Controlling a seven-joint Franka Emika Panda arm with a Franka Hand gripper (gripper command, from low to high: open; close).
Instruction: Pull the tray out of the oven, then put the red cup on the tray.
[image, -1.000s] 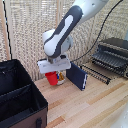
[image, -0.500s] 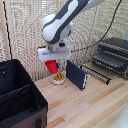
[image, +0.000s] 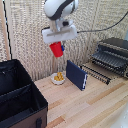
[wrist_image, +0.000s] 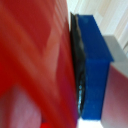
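The red cup (image: 57, 49), seemingly empty, hangs gripped above the white bowl (image: 58, 78) of yellow pieces.

Small bright-red plastic cup (image: 57, 49): held off the wooden surface, high above it, just under the arm's white wrist block; hangs tilted. In the wrist view its red wall (wrist_image: 35, 60) fills most of the picture, blurred, pressed against a blue pad.

Small boxy black-and-silver toaster oven (image: 114, 54): stands on the wooden table at the exterior view's right, front open.

Flat dark metal tray of close parallel bars (image: 98, 71): pulled out in front of the oven, lying flat and low, nothing on it. Cup well apart from it, toward the exterior view's left.
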